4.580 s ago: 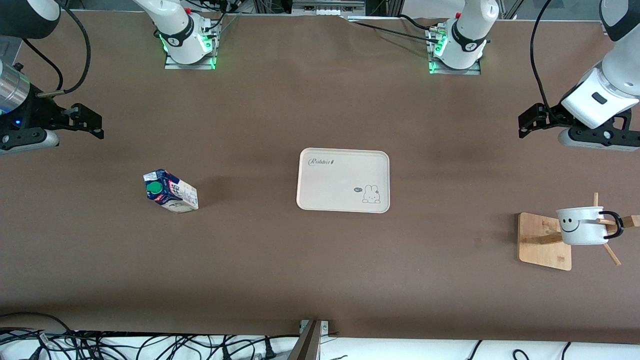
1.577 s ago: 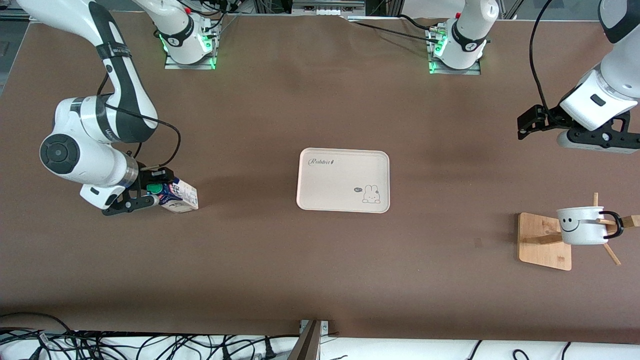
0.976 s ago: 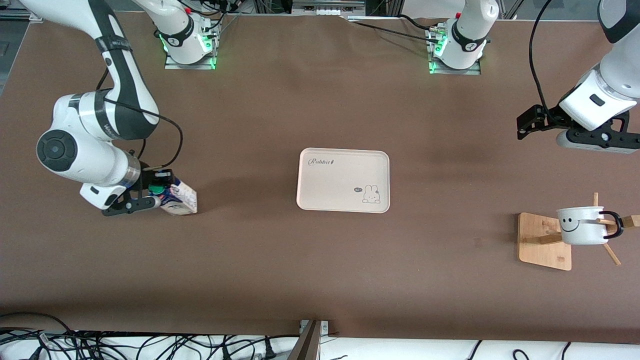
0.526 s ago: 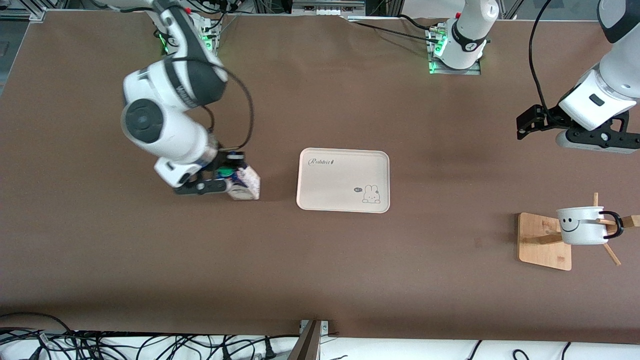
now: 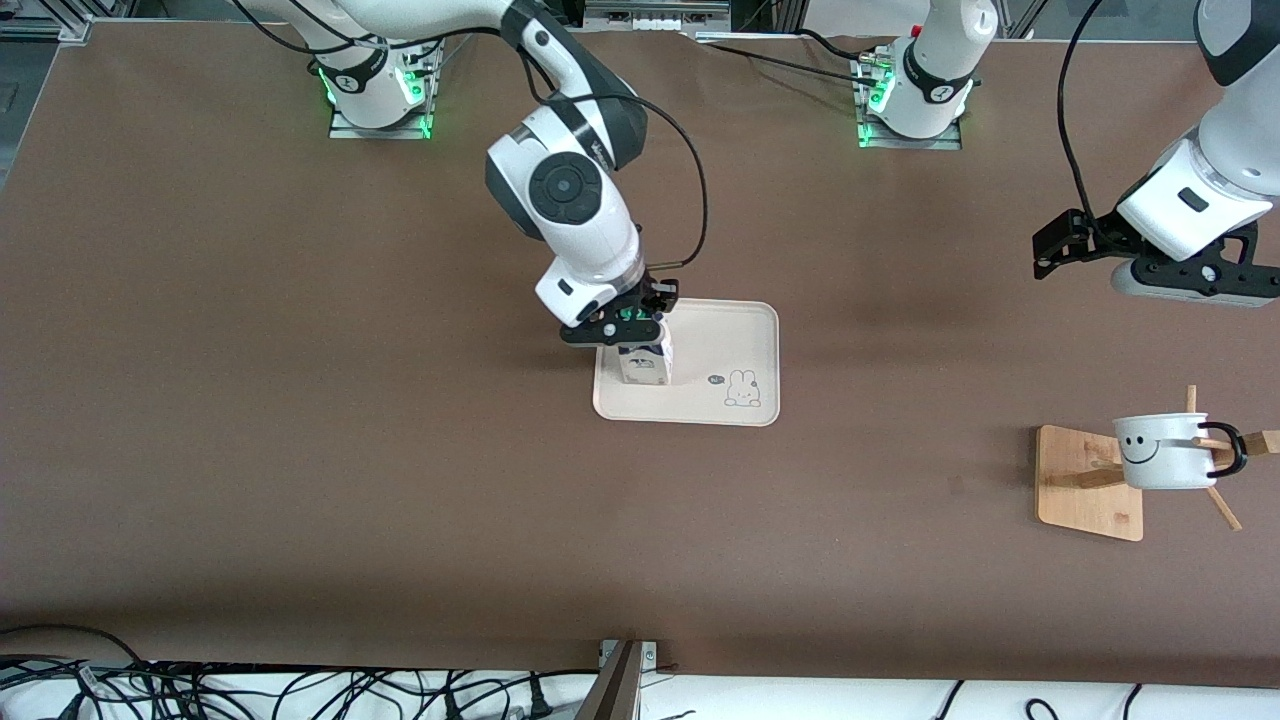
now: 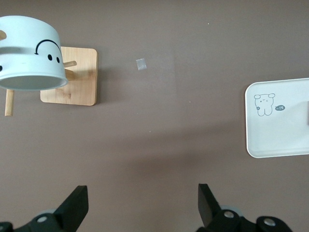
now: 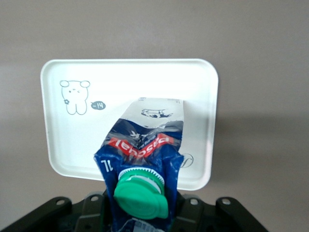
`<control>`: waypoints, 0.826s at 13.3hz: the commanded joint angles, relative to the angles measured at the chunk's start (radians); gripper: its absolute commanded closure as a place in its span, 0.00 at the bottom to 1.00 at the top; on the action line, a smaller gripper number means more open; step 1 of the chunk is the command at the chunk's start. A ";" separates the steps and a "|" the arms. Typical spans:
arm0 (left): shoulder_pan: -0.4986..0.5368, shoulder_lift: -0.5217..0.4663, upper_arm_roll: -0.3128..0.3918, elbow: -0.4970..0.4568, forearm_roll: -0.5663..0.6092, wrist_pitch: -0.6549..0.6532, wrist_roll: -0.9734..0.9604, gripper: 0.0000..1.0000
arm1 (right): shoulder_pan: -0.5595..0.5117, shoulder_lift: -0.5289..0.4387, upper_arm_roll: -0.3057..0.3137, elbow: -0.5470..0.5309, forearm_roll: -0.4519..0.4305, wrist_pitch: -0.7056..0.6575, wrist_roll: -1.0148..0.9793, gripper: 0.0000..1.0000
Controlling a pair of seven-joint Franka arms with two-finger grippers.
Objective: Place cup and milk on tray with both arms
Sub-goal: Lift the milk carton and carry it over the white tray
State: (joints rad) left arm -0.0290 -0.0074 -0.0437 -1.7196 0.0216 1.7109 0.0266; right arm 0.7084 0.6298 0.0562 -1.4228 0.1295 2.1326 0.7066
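Table [image 5: 300, 500]: brown, matte, spanning the whole front view; cables hang along the edge nearest the front camera.
Tray [image 5: 735, 345]: cream, rounded corners, near the table's middle; a rabbit drawing sits in the corner toward the left arm's end, nearest the front camera.
Milk [image 5: 643, 360]: upright over the part of the tray toward the right arm's end, green cap up against the gripper; whether its base touches the tray cannot be told.
Right gripper [image 5: 622, 322]: over the tray, 2 fingers clamped on the milk's gable top; in the right wrist view the milk [image 7: 145, 159] hangs below the gripper with the tray [image 7: 193, 87] under it.
Left gripper [image 5: 1055, 245]: in the air over bare table at the left arm's end, holding nothing; the left wrist view shows its fingers [image 6: 77, 205] spread wide apart.
Left arm: waiting.
Cup [image 5: 1165, 452]: white, smiley face toward the front camera, lying on its side on the pegs of the rack, black handle toward the table's end, well apart from the tray.
Rack [image 5: 1085, 485]: wooden, square base, at the left arm's end of the table, nearer the front camera than the left gripper.
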 commanded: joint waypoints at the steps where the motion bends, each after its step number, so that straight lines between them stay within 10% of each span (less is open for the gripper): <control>1: -0.003 0.010 0.001 0.025 0.008 -0.004 0.015 0.00 | 0.008 0.039 -0.013 0.039 -0.034 0.006 0.016 0.65; 11: -0.005 0.012 0.001 0.031 0.008 -0.004 0.015 0.00 | 0.006 0.024 -0.015 0.041 -0.085 -0.026 0.013 0.65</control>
State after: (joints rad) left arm -0.0292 -0.0073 -0.0438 -1.7192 0.0216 1.7110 0.0266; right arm 0.7107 0.6579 0.0423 -1.3972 0.0710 2.1321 0.7074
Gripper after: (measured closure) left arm 0.000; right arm 0.648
